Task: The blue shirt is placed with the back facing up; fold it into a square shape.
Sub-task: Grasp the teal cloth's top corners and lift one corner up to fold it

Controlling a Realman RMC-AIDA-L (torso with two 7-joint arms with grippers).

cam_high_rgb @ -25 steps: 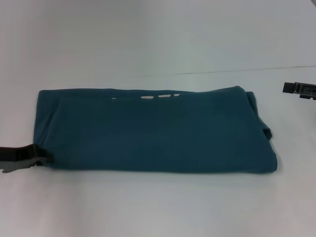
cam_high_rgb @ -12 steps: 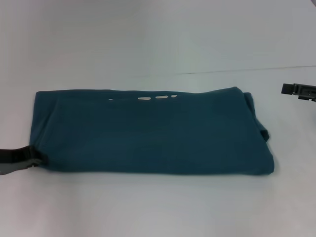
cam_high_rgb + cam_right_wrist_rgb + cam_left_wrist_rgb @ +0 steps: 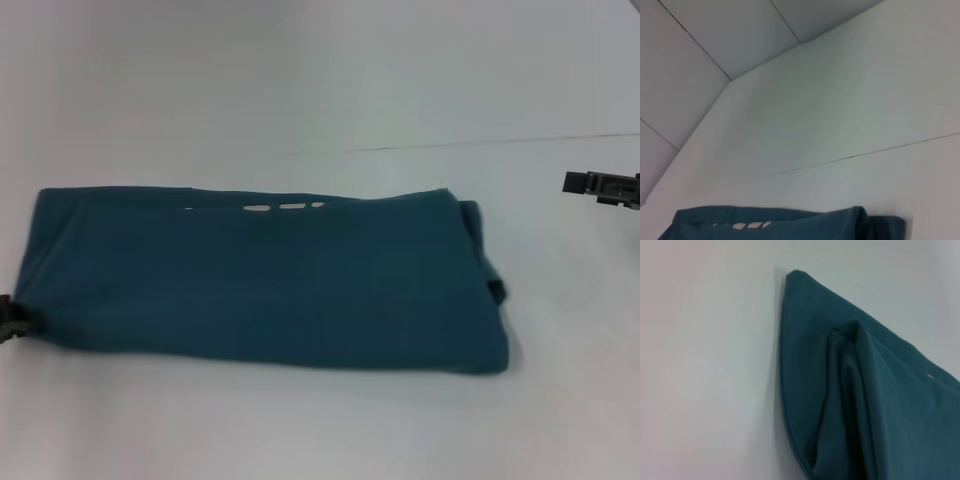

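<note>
Lying folded into a long band across the white table (image 3: 320,430), the blue shirt (image 3: 270,280) has its left end clamped by the left pincer (image 3: 10,320); the right pincer (image 3: 600,186) idles near the right edge, its state unclear.

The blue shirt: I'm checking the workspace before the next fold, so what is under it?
The blue shirt lies folded into a long band on the white table. Only table shows around it; whatever lies beneath the cloth is covered.
</note>
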